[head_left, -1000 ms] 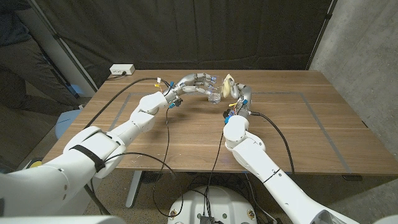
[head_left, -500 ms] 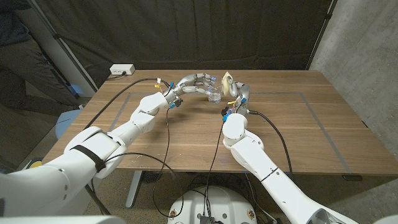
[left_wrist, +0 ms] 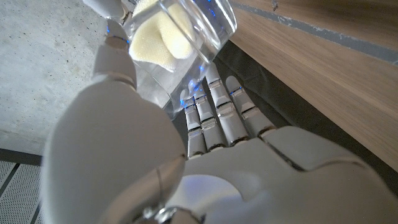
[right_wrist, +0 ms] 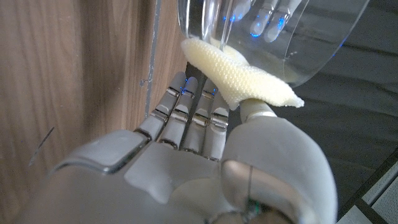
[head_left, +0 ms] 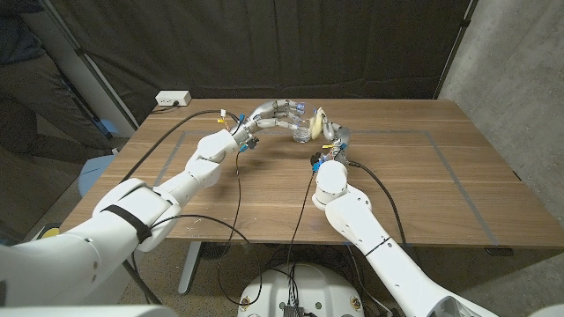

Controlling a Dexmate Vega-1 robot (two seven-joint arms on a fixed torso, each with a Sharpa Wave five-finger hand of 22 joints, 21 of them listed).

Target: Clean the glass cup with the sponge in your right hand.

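Note:
My left hand (head_left: 275,114) grips a clear glass cup (head_left: 302,129) above the far middle of the table. Through the left wrist view the cup (left_wrist: 180,31) stands between my thumb and fingers (left_wrist: 217,118), with the pale yellow sponge (left_wrist: 155,37) seen through the glass. My right hand (head_left: 333,136) holds that sponge (head_left: 318,122) and presses it against the cup's right side. From the right wrist view the sponge (right_wrist: 239,78) lies against the rim of the cup (right_wrist: 280,37), pinched between my thumb and fingers (right_wrist: 193,118).
A wooden table (head_left: 423,185) with grey taped lines (head_left: 449,167) spreads under both arms. A white power strip (head_left: 174,99) sits at the far left corner. Black curtains hang behind, and a concrete wall stands to the right.
My right hand has carried the sponge left and a little lower, from just beside the cup to pressed against it. The left hand and cup stay nearly in place.

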